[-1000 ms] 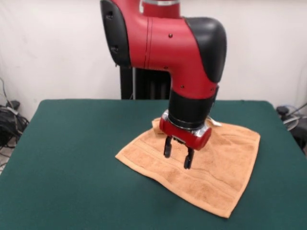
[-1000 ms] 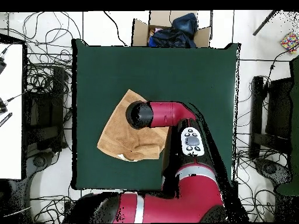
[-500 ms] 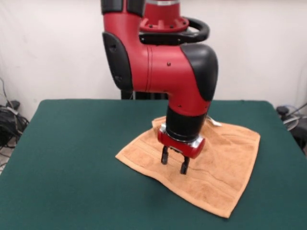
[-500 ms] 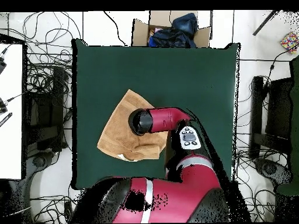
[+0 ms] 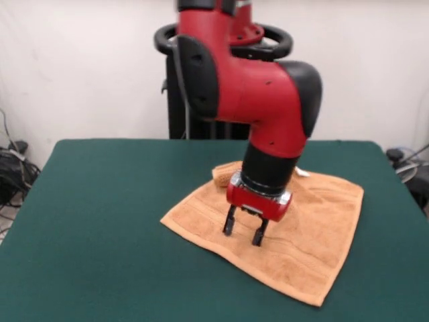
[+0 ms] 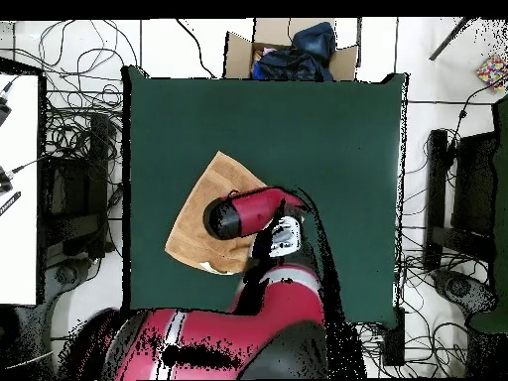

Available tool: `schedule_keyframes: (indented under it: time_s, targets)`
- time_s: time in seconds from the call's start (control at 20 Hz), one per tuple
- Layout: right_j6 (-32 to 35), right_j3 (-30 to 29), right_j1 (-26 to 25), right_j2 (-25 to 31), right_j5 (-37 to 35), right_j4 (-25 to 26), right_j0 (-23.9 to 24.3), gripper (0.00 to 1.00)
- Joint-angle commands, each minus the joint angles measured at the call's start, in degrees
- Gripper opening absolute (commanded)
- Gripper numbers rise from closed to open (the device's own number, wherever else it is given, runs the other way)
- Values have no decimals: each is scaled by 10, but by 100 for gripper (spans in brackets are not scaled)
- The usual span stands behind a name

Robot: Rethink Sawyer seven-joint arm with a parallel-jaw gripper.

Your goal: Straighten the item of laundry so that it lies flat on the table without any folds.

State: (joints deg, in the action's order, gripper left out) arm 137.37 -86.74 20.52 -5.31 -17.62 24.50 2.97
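Most of the towel (image 5: 305, 235) already lies spread on the desk (image 5: 100, 201), as far as we can judge from the front view; its near corner, its right-hand corner and its left-hand corner all sit out flat on the green top, and the woven border bands run straight along the near edge. What we take to be left is at the far side; there a small roll or fold of cloth shows just beside the arm's wrist, and a little white tag (image 5: 301, 172) pokes out behind the wrist, so that edge does not look fully laid out; part of it is hidden by the arm and we cannot say how much is doubled under.

We see the tool (image 5: 241, 232) pointing down over the middle of the towel, its two dark fingers (image 5: 228, 222) parted a moderate way with nothing between them; the tips are at or just above the cloth, and we cannot tell whether they touch it.

From overhead, the towel (image 6: 193, 213) lies left of the desk's (image 6: 337, 129) centre, turned cornerwise to the desk's edges, with the arm covering much of its lower right part; a pale patch shows at its lower edge.

We judge the job well advanced but not finished; the far fold needs drawing out.
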Motion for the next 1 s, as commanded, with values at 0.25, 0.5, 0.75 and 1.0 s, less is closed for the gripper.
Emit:
schedule_keyframes:
  time_s: [0.25,0.5,0.75,1.0]
  targets:
    - [141,45,-228,-263,356,-152,-181,100]
    - [95,21,-243,-247,435,-219,-168,100]
    - [73,10,-252,-229,488,-258,-154,100]
    - [53,5,-257,-218,481,-289,-152,100]
